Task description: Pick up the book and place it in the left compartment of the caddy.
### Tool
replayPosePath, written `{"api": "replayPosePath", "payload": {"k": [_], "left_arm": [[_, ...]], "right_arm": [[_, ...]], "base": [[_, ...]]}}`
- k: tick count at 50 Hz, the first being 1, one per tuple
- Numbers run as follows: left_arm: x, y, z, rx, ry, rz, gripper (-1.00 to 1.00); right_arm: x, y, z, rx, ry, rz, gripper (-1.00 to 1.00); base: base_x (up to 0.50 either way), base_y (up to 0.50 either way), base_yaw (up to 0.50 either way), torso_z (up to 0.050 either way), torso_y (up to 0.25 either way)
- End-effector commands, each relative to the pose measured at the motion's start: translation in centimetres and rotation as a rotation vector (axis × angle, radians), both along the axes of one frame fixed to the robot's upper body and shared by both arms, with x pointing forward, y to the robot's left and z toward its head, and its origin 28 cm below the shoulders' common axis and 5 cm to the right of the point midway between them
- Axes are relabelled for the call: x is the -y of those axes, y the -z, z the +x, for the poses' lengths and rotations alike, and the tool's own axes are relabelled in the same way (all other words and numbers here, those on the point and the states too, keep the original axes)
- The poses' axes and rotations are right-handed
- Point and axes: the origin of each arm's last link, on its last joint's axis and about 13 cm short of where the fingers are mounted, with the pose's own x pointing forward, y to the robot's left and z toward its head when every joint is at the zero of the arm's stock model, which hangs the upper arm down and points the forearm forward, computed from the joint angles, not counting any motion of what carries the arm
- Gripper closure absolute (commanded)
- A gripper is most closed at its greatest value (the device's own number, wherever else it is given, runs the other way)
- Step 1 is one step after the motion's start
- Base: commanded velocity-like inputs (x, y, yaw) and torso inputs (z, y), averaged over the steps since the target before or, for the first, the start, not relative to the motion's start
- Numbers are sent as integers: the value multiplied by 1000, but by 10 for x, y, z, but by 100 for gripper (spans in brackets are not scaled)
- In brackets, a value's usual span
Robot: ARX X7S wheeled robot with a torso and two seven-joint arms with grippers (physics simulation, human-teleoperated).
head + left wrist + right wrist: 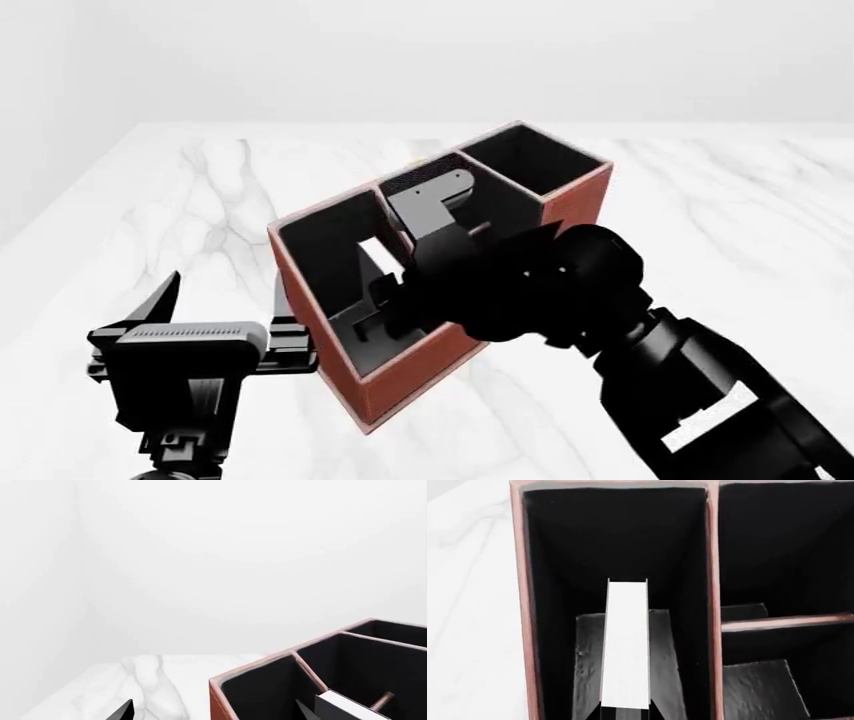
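From the left wrist view, the caddy shows its pink-rimmed black bays, and the book stands inside the nearest one.

In the head view, the right gripper reaches down into the left compartment of the caddy, the book's white edge between its fingers. The left gripper hangs just beside the caddy, jaws spread and empty.

The right wrist view shows the book upright inside that compartment, apparently clamped at its lower end.
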Motion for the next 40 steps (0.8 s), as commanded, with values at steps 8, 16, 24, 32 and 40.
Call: {"api": "replayPosePath", "payload": {"k": [8,16,24,32,40], "left_arm": [[0,2,0,-4,2,-3,-100],[0,3,-1,-6,0,-4,-100],[0,3,-1,-7,1,-4,-100],[0,4,-1,-8,1,-5,-100],[0,4,-1,-8,3,-5,-100]], "right_arm": [[-4,5,16,55,13,60,100],[-4,16,19,43,25,49,100],[-5,26,21,36,37,27,100],[-5,32,24,26,45,16,100],[-5,38,23,18,41,9,100]], "base": [[0,0,0,0,1],[0,0,0,0,0],[0,0,0,0,1],[0,0,0,1,1],[0,0,0,0,1]]}}
